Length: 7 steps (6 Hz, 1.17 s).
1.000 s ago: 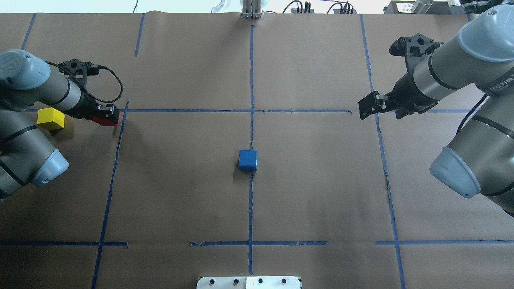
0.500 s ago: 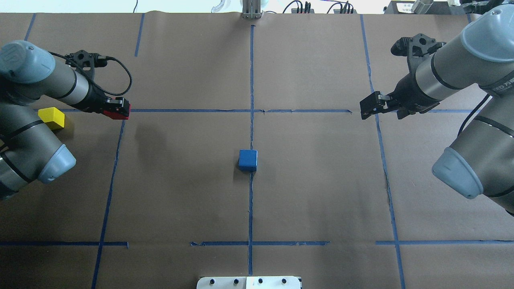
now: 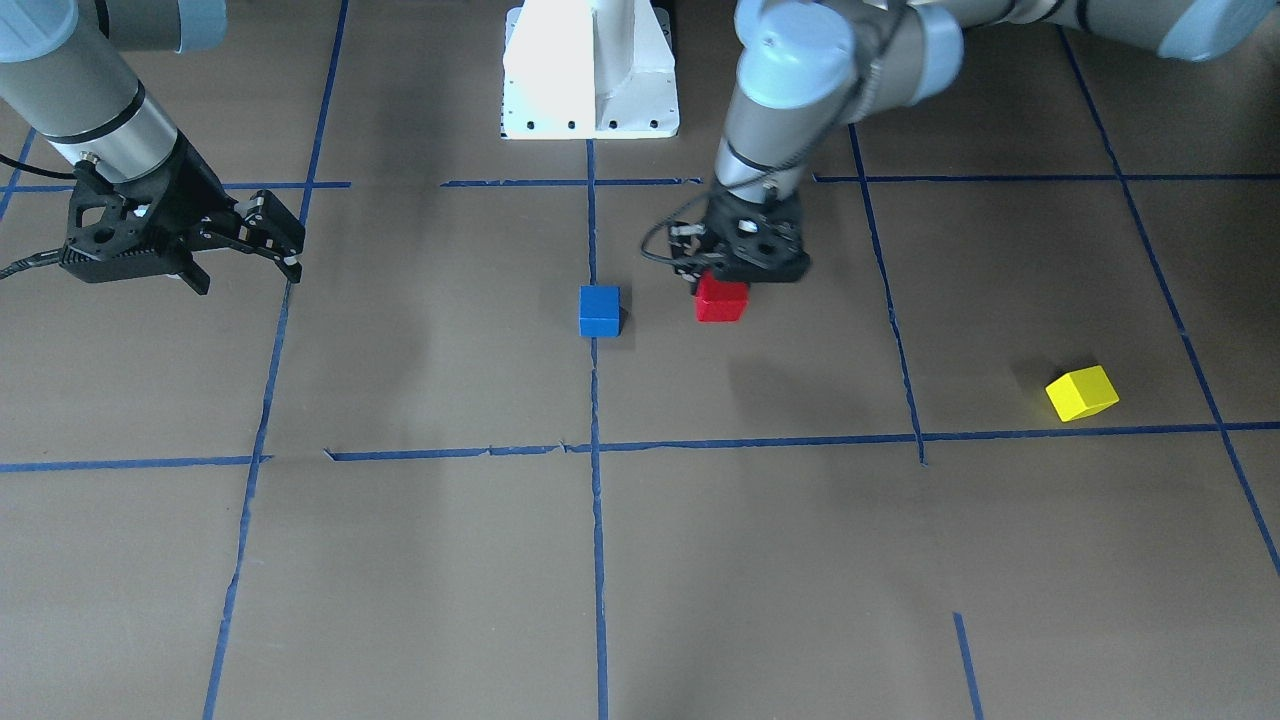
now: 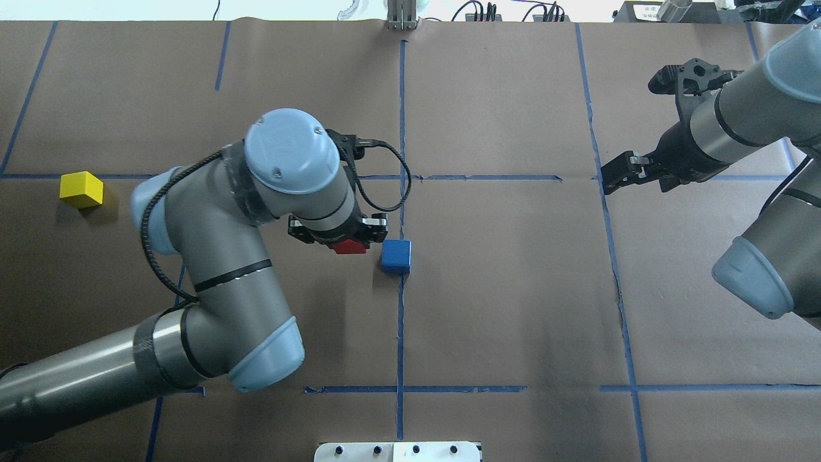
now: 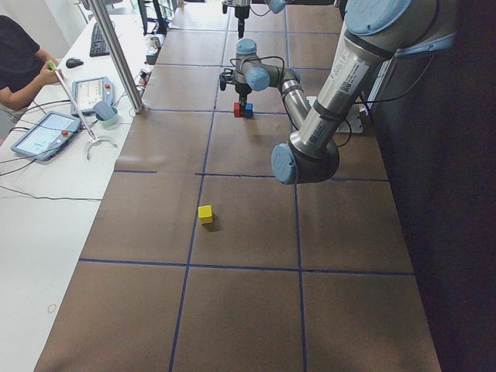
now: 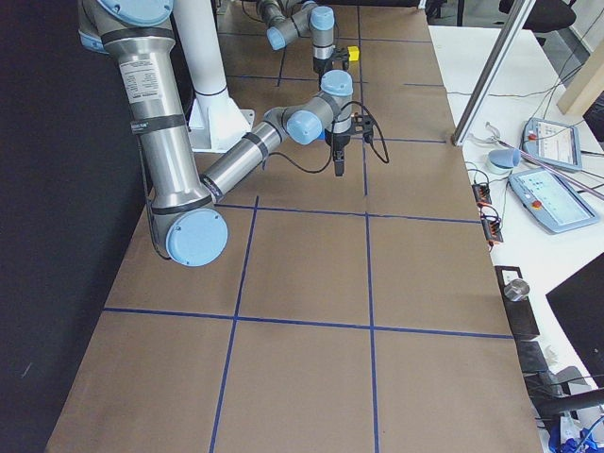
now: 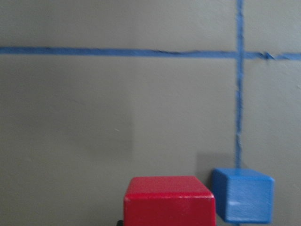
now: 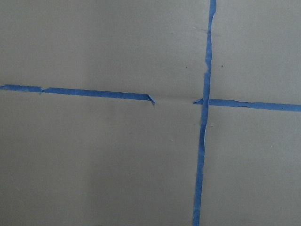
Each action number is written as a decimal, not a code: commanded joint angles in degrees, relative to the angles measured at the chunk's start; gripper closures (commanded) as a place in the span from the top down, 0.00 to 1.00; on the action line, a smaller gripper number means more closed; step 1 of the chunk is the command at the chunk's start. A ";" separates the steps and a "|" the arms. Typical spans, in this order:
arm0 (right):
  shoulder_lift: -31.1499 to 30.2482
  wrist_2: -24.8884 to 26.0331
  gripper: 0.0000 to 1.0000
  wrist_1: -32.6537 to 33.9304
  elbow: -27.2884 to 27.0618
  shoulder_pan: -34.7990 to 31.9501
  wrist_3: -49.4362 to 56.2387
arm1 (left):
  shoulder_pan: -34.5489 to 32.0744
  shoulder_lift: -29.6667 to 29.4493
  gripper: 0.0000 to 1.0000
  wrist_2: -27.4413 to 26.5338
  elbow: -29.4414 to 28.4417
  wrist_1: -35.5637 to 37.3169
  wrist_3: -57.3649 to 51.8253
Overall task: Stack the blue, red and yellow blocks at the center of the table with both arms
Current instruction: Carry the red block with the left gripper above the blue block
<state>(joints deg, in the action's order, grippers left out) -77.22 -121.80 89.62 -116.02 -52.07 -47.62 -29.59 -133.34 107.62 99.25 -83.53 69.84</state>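
Three small hard cubes, likely light, smooth. Left gripper (image 4: 346, 240) clamps red block (image 4: 351, 248) by two flat sides, just left of blue block (image 4: 396, 255) at table (image 4: 513, 289) middle. Yellow block (image 4: 81, 190) far left. Right gripper (image 3: 280, 240) wide, empty.

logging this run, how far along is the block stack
Done: the small blue cube sits on the centre tape line. In hand: the left gripper holds the small red cube right beside it, not yet on top. Left: place red, then fetch the small yellow cube far off; the right gripper is open and empty.
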 commanded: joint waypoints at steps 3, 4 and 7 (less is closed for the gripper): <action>-1.26 -0.01 1.00 -0.06 0.01 -0.58 1.48 | 1.91 -6.57 0.03 -1.36 -9.13 -0.58 -0.06; -1.26 0.07 1.00 -0.06 0.01 -0.57 1.48 | 2.17 -6.93 0.03 -1.45 -9.59 -0.58 0.03; -1.26 0.16 1.00 -0.06 -0.08 -0.57 1.48 | 3.31 -7.55 0.03 -3.91 -12.05 -3.12 -0.06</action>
<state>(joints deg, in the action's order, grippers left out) -78.48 -121.70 89.56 -116.09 -52.65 -46.14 -26.57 -140.60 104.17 87.92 -85.87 69.79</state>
